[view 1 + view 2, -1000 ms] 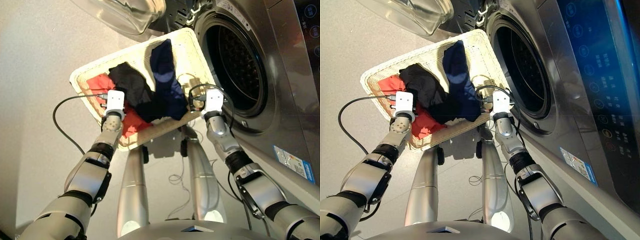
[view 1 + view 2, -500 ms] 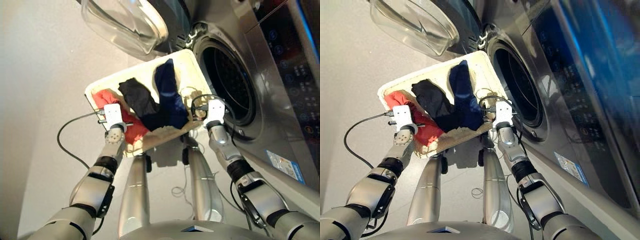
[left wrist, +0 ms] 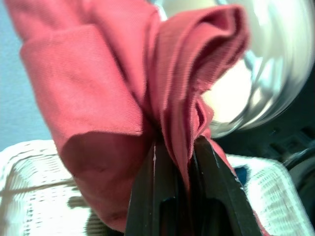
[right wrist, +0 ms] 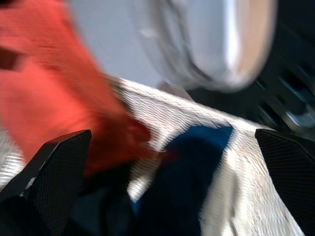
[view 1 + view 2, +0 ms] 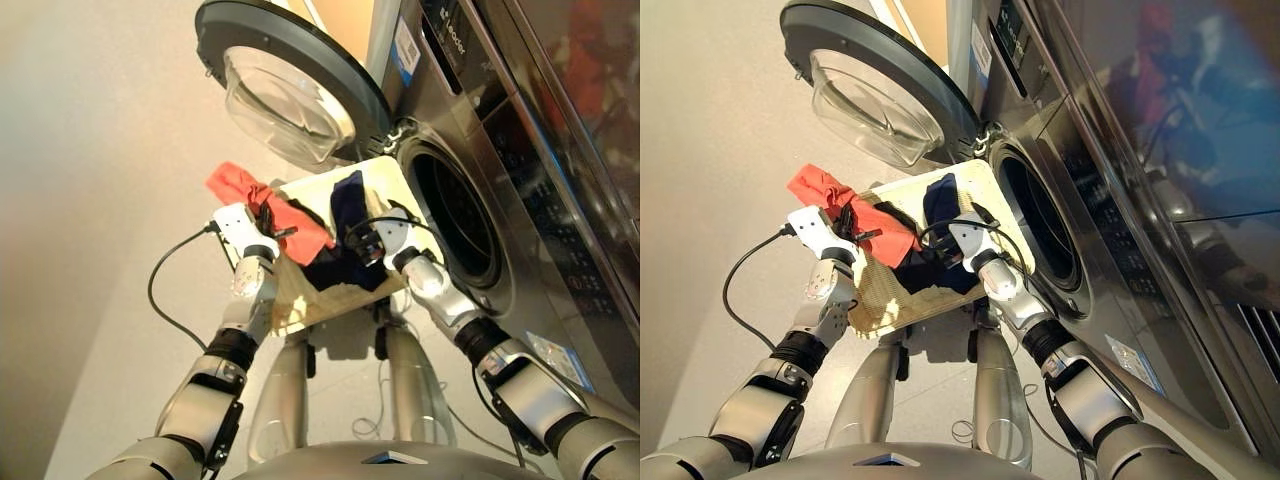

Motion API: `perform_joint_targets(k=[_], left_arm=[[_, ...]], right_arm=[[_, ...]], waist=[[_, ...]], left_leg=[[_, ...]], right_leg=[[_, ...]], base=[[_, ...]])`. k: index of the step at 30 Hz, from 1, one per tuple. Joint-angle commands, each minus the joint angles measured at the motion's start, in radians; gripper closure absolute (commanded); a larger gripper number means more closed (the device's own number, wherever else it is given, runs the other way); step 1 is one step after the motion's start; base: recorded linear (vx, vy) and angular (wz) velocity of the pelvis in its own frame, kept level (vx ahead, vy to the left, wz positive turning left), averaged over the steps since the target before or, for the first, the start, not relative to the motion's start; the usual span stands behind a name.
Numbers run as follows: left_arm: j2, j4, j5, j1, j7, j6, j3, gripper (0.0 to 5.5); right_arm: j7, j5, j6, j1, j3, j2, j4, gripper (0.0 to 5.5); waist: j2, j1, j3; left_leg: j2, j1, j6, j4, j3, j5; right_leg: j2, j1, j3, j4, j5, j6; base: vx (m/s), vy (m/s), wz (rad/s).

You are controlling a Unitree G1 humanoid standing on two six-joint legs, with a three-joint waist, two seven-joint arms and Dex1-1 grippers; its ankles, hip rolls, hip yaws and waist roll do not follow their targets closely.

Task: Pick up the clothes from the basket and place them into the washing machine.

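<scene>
My left gripper [image 5: 264, 216] is shut on the orange-red garment [image 5: 262, 198] and holds it bunched above the basket's left end. In the left wrist view the red cloth [image 3: 123, 98] is pinched between the black fingers [image 3: 152, 191]. The cream basket [image 5: 296, 292] sits in front of me beside the washing machine [image 5: 520, 190], whose drum mouth [image 5: 458, 228] is open. The navy garment [image 5: 347, 200] lies in the basket, with the black garment [image 5: 908, 262] next to it. My right gripper [image 5: 362, 240] hovers open just over the navy garment [image 4: 189, 167].
The washing machine's glass porthole door [image 5: 288, 88] is swung open above and behind the basket, close to the raised red cloth. A black cable [image 5: 165, 290] loops out from my left wrist. Bare floor [image 5: 90, 200] lies to the left.
The camera has tilted up. My left gripper has lifted the orange-red garment out of the basket. My right gripper has moved from the basket's near rim in over the navy garment.
</scene>
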Motion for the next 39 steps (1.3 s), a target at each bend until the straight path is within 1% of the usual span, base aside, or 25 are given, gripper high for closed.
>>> perform_joint_targets(k=[1, 5, 9, 15, 17, 18, 19, 20, 21, 33, 34, 35, 38, 39], left_arm=[[-0.013, -0.112, -0.028, -0.02, -0.035, -0.08, -0.011, 5.5], [-0.033, -0.132, -0.056, -0.028, -0.046, -0.083, -0.033, 5.5], [-0.053, -0.174, -0.075, -0.037, -0.046, -0.087, -0.072, 5.5], [-0.071, -0.205, -0.098, -0.039, -0.048, -0.089, -0.097, 5.5], [-0.073, -0.234, -0.113, -0.041, -0.049, -0.091, -0.103, 5.5], [-0.071, -0.257, -0.125, -0.037, -0.049, -0.09, -0.108, 5.5], [-0.071, -0.258, -0.125, -0.037, -0.049, -0.09, -0.108, 5.5], [-0.072, -0.28, -0.133, -0.032, -0.051, -0.089, -0.112, 5.5], [-0.068, -0.297, -0.137, -0.024, -0.049, -0.086, -0.115, 5.5], [-0.052, -0.374, -0.17, 0.012, -0.073, -0.074, -0.115, 5.5], [-0.051, -0.371, -0.167, 0.013, -0.072, -0.075, -0.113, 2.39], [-0.049, -0.363, -0.164, 0.014, -0.067, -0.075, -0.109, 0.0], [-0.05, -0.355, -0.171, 0.02, -0.07, -0.073, -0.102, 0.0], [-0.054, -0.343, -0.186, 0.029, -0.069, -0.073, -0.087, 0.0]], right_arm=[[0.03, -0.008, -0.037, -0.061, 0.028, 0.046, -0.087, 0.0], [0.037, -0.017, -0.035, -0.082, 0.055, 0.064, -0.088, 0.0], [0.048, -0.022, -0.033, -0.102, 0.089, 0.086, -0.09, 0.0], [0.057, -0.036, -0.026, -0.111, 0.125, 0.124, -0.069, 0.0], [0.034, -0.073, -0.023, -0.115, 0.127, 0.127, -0.054, 0.0], [-0.004, -0.134, -0.017, -0.121, 0.121, 0.125, -0.042, 0.0], [-0.004, -0.134, -0.017, -0.121, 0.121, 0.125, -0.042, 0.0], [-0.018, -0.147, -0.013, -0.123, 0.116, 0.124, -0.036, 2.91], [-0.049, -0.183, -0.006, -0.126, 0.099, 0.12, -0.033, 5.5], [-0.122, -0.258, 0.012, -0.121, 0.027, 0.111, 0.022, 5.5], [-0.127, -0.256, 0.011, -0.115, 0.017, 0.109, 0.026, 5.5], [-0.138, -0.259, 0.01, -0.109, 0.006, 0.104, 0.024, 5.5], [-0.16, -0.264, 0.009, -0.094, -0.019, 0.096, 0.018, 5.5], [-0.201, -0.277, 0.009, -0.078, -0.053, 0.087, 0.015, 5.5]], waist=[[0.014, -0.01, -0.005], [0.024, -0.005, -0.005], [0.037, -0.001, -0.003], [0.045, 0.002, -0.004], [0.049, 0.002, -0.005], [0.052, 0.003, -0.005], [0.052, 0.003, -0.005], [0.054, 0.004, -0.005], [0.057, 0.006, -0.007], [0.06, 0.01, -0.019], [0.06, 0.01, -0.019], [0.06, 0.009, -0.02], [0.06, 0.007, -0.019], [0.06, 0.004, -0.018]], left_leg=[[-0.062, 0.003, 0.025, 0.018, 0.006, -0.019], [-0.063, 0.008, 0.024, 0.009, 0.008, -0.015], [-0.063, 0.012, 0.024, 0.002, 0.01, -0.009], [-0.063, 0.015, 0.024, -0.008, 0.012, -0.005], [-0.063, 0.012, 0.024, -0.008, 0.011, -0.005], [-0.063, 0.009, 0.026, -0.006, 0.009, -0.005], [-0.063, 0.009, 0.026, -0.006, 0.009, -0.005], [-0.064, 0.008, 0.027, -0.005, 0.008, -0.006], [-0.064, 0.007, 0.028, -0.005, 0.007, -0.006], [-0.063, 0.007, 0.032, -0.011, 0.003, -0.008], [-0.063, 0.007, 0.032, -0.012, 0.003, -0.007], [-0.063, 0.008, 0.032, -0.012, 0.004, -0.007], [-0.063, 0.007, 0.033, -0.012, 0.004, -0.008], [-0.064, 0.004, 0.035, -0.011, 0.004, -0.009]], right_leg=[[0.019, 0.102, -0.03, -0.127, 0.037, 0.042], [0.021, 0.105, -0.028, -0.128, 0.036, 0.041], [0.023, 0.105, -0.023, -0.134, 0.041, 0.041], [0.025, 0.106, -0.019, -0.141, 0.044, 0.04], [0.026, 0.105, -0.019, -0.143, 0.044, 0.04], [0.026, 0.102, -0.019, -0.142, 0.044, 0.039], [0.026, 0.102, -0.019, -0.142, 0.044, 0.039], [0.026, 0.1, -0.019, -0.14, 0.044, 0.039], [0.027, 0.099, -0.02, -0.139, 0.044, 0.039], [0.026, 0.098, -0.023, -0.143, 0.049, 0.039], [0.026, 0.099, -0.023, -0.144, 0.049, 0.039], [0.026, 0.098, -0.021, -0.144, 0.049, 0.039], [0.026, 0.097, -0.021, -0.143, 0.048, 0.04], [0.026, 0.095, -0.021, -0.141, 0.049, 0.04]], base=[[0.0, 0.0, 0.0], [0.0, 0.0, 0.0], [0.0, 0.0, 0.0], [0.0, 0.0, 0.0], [0.0, 0.0, 0.0], [0.0, 0.0, 0.0], [0.0, 0.0, 0.0], [0.0, 0.0, 0.0], [0.0, 0.0, 0.0], [0.0, 0.0, 0.0], [0.0, 0.0, 0.0], [0.0, 0.0, 0.0], [0.0, 0.0, 0.0], [0.0, 0.0, 0.0]])
